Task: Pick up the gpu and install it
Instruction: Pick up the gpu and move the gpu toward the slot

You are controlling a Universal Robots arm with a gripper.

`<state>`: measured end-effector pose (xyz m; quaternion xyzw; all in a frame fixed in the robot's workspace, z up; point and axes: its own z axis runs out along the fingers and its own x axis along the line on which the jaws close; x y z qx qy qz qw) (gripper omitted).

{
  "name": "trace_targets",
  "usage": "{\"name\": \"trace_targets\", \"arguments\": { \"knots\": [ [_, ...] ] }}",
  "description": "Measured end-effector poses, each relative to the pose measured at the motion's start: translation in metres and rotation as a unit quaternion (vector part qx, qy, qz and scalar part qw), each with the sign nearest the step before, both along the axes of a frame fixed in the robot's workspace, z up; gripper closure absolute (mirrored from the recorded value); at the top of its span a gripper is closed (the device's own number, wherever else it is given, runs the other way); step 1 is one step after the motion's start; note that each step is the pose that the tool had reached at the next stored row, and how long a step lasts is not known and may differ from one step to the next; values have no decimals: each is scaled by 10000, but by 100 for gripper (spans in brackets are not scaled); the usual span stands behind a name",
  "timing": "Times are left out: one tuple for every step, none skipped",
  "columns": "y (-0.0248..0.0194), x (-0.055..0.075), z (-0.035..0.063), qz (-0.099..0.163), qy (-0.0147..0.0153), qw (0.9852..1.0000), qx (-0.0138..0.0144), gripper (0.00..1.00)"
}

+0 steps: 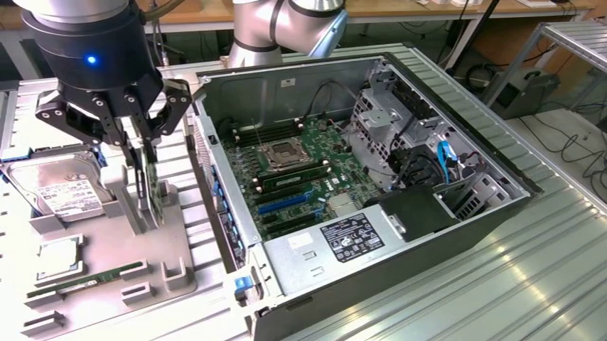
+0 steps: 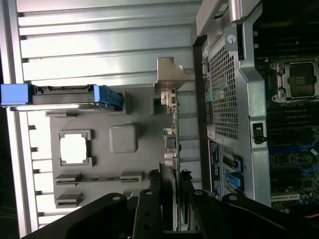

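In the exterior view's upper left, the gripper (image 1: 141,142) is clamped on the gpu (image 1: 149,188), upright in the tray (image 1: 175,250) beside the case (image 1: 284,85).

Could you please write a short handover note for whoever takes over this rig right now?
Pincer: looks closed on the top edge of the gpu.
gpu: upright, with its lower edge in the grey holder, which sits beside the open computer case.
Done: the grasp.
Left: the gpu is not yet lifted out of the holder and not yet installed on the motherboard.
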<state>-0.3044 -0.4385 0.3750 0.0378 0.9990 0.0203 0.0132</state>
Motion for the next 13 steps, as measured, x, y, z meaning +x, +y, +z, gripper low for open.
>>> {"name": "trace_targets", "arguments": {
  "knots": [
    [0,0,3,0,0,10000,0,73],
    [0,0,6,0,0,10000,0,73],
    [0,0,9,0,0,10000,0,73],
    [0,0,12,0,0,10000,0,73],
    [0,0,16,0,0,10000,0,73],
    [0,0,19,0,0,10000,0,73],
    [0,0,22,0,0,10000,0,73],
    [0,0,25,0,0,10000,0,73],
    [0,0,28,0,0,10000,0,73],
    [0,0,32,0,0,10000,0,73],
    [0,0,35,0,0,10000,0,73],
    [0,0,39,0,0,10000,0,73],
    [0,0,43,0,0,10000,0,73]
  ]
}}
